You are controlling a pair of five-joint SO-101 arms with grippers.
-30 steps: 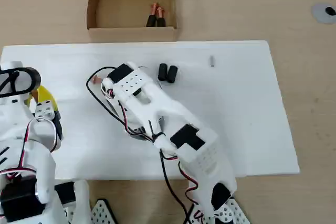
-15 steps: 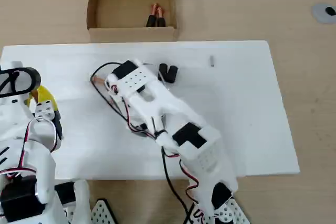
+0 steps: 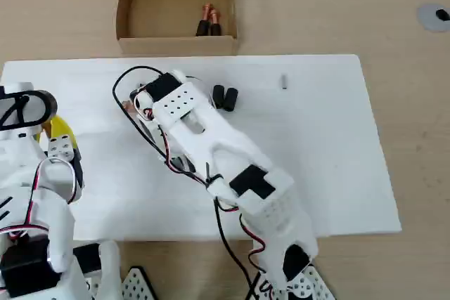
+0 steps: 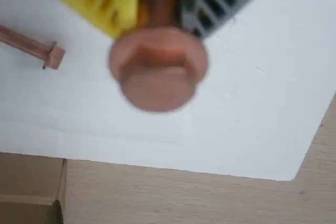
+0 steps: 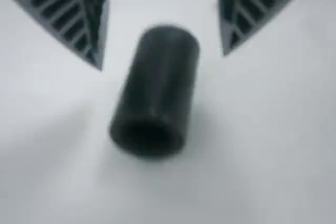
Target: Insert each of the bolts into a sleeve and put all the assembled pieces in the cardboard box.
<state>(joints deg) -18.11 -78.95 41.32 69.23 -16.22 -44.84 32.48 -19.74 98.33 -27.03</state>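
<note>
Surface: white sheet (image 3: 316, 145) on wooden table (image 3: 415, 117); broad bare stretch toward its right edge.
Cardboard box (image 3: 176, 46): just past the sheet's far edge, two assembled pieces (image 3: 209, 22) against its right wall.
Right gripper (image 5: 161, 55): spread wide around a lying black sleeve (image 5: 155, 93), touching neither finger.
Left gripper (image 4: 157, 3): pinching a copper bolt (image 4: 157, 69), near the sheet's edge.
Loose bolt (image 4: 31, 48): flat on the sheet, nearby.

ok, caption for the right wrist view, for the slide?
Right arm's open fingers flank a black sleeve lying on its side on the white sheet.
</note>
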